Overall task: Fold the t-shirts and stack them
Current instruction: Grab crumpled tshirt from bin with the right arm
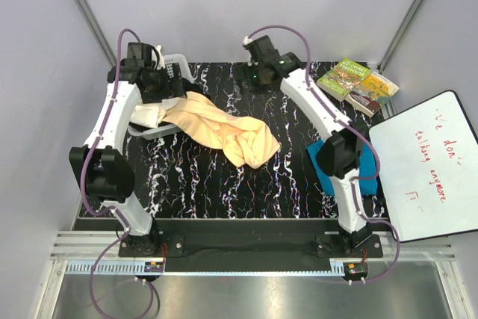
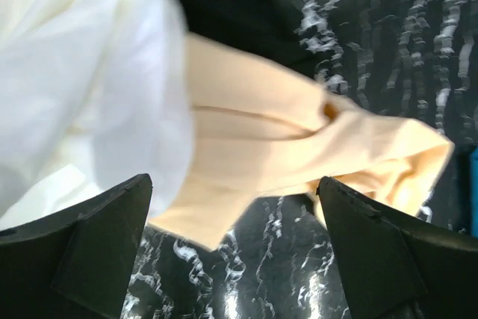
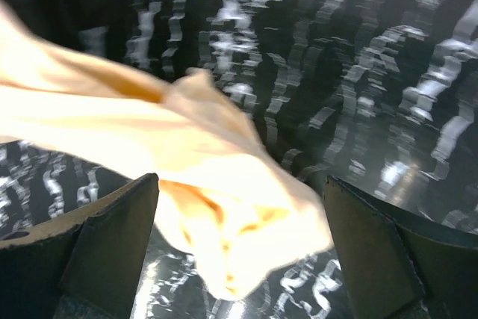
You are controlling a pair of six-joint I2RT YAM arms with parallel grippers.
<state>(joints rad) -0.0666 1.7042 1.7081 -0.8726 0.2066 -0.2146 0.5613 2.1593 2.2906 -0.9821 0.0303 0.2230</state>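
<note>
- Table [image 1: 246,184]: bare black marbled surface is noted on the near side of the peach t-shirt [image 1: 224,134], up to the edge where both arm bases are bolted.
- Teal t-shirt [image 1: 321,169]: found right of the peach t-shirt and slightly nearer, well apart from it. It lies flat and is partly hidden under the right arm. It is judged to be set aside as the base of the stack. How fully it is folded cannot be told.
- Whiteboard [image 1: 426,162]: lies further right of the peach t-shirt, off the working area.
- Peach t-shirt: lies crumpled at mid-table, unfolded. Its far-left end lies over the rim and into a light grey plastic basket holding white cloth [image 2: 75,72].
- Left gripper [image 2: 233,184]: held above the far-left end of the peach t-shirt, fingers spread wide, nothing pinched.
- Right gripper [image 3: 240,181]: held on the far side of the peach t-shirt, fingers spread wide, empty. The bunched right end is seen below it.
- Judgement: the grippers are placed over opposite ends so the cloth can be taken at two points and drawn flat.
- Books [image 1: 357,84]: lie far right of the peach t-shirt, untouched.
</note>
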